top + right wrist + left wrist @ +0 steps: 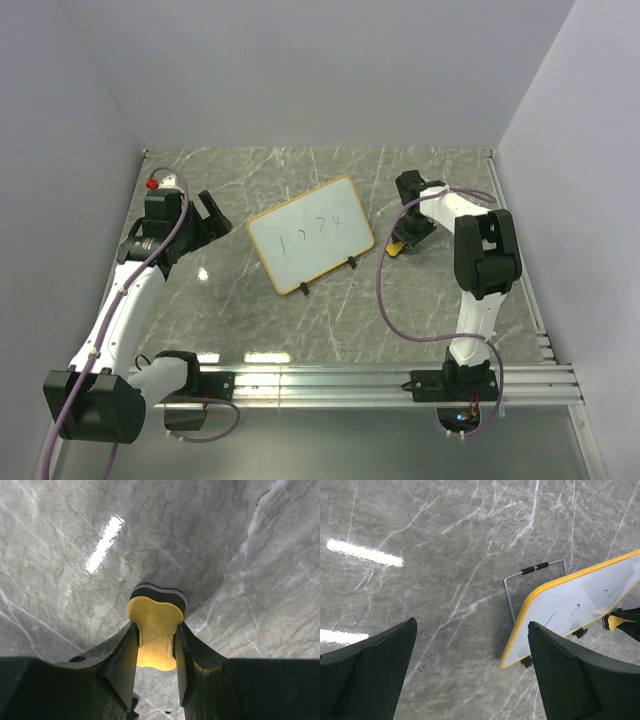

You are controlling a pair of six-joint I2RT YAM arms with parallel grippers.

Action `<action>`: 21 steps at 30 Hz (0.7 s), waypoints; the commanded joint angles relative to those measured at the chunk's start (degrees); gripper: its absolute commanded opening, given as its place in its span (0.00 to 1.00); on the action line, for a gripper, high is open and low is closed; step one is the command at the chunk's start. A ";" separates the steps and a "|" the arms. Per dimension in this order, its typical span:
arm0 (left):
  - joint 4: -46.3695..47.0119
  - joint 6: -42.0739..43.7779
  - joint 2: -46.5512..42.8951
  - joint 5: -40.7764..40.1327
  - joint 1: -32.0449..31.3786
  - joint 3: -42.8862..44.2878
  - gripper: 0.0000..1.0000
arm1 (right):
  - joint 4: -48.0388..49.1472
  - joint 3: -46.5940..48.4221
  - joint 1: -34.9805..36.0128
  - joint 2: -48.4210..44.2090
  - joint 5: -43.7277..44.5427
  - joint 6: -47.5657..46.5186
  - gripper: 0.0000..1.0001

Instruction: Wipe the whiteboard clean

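The whiteboard (311, 236) stands tilted on two small black feet in the middle of the table, yellow-framed, with dark handwritten digits. It also shows in the left wrist view (570, 605), with its wire stand behind it. My left gripper (203, 222) is open and empty, left of the board; in its own view it (472, 667) hovers over bare table. My right gripper (408, 240) is to the right of the board, shut on a yellow bone-shaped eraser (155, 630) with a dark felt pad, held just above the table.
The table is grey marble (300, 310) with white walls around it. A small red fitting sits on top of my left gripper. A metal rail (380, 380) runs along the near edge.
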 commanded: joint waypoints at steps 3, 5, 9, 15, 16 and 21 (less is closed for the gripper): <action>0.98 0.87 -2.67 1.65 -0.21 -0.84 0.99 | -0.74 0.63 0.45 -1.23 1.70 -2.77 0.05; 1.42 0.61 -4.52 3.75 -0.21 -2.33 0.96 | -0.47 0.71 0.54 -2.29 1.35 -4.35 0.00; 3.26 -0.18 -7.68 9.29 -0.21 -4.88 0.76 | -2.04 3.08 0.54 -6.58 1.00 -6.90 0.00; 12.21 -3.95 -13.13 20.79 -0.12 -11.73 0.60 | -3.64 7.83 0.97 -14.15 1.26 -9.71 0.00; 13.45 -4.40 -13.48 22.12 -0.12 -13.31 0.59 | -3.20 8.27 1.24 -15.11 0.91 -9.98 0.00; 21.63 -8.86 -14.89 26.35 -0.12 -17.71 0.63 | 2.50 6.96 5.18 -21.18 -3.66 -11.57 0.00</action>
